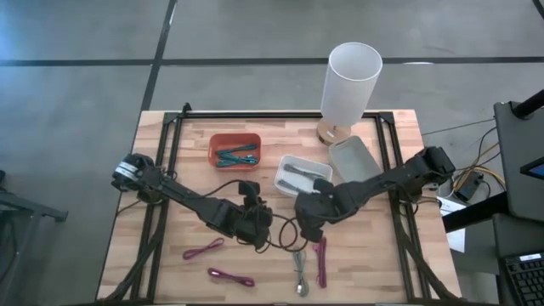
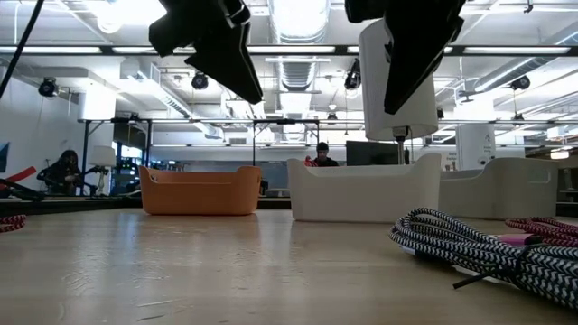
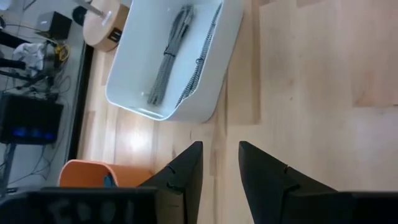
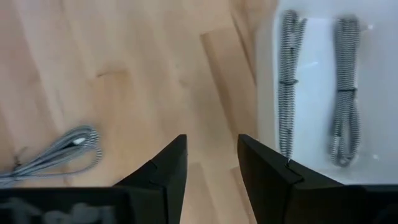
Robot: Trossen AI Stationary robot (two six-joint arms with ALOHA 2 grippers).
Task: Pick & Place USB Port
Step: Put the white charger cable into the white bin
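the right gripper [image 4: 211, 168] hovers above bare wood just beside the white bin [image 1: 302, 174], its fingers parted by a narrow gap and holding nothing. the left gripper [image 3: 221, 171] hangs on the same side of that bin, a little farther off, its fingers likewise slightly apart and empty.

inside the white bin lie two black-and-white braided usb cables [image 4: 314, 93], side by side. near the bin, toward the table's front edge, a grey braided cable [image 1: 301, 270] and a magenta cable [image 1: 322, 259] lie loose on the wood. farther from the bin to the left are two more magenta cables [image 1: 204, 248]. an orange bin [image 1: 235, 150], well apart from the white bin, holds teal cables [image 1: 235, 156].

judging by this, sorting is partly done: some cables are binned, four remain loose, and neither gripper has taken the next one.

the cable plugs are too small to make out. a white lamp [image 1: 348, 85] hides the table's rear beyond the white bin.
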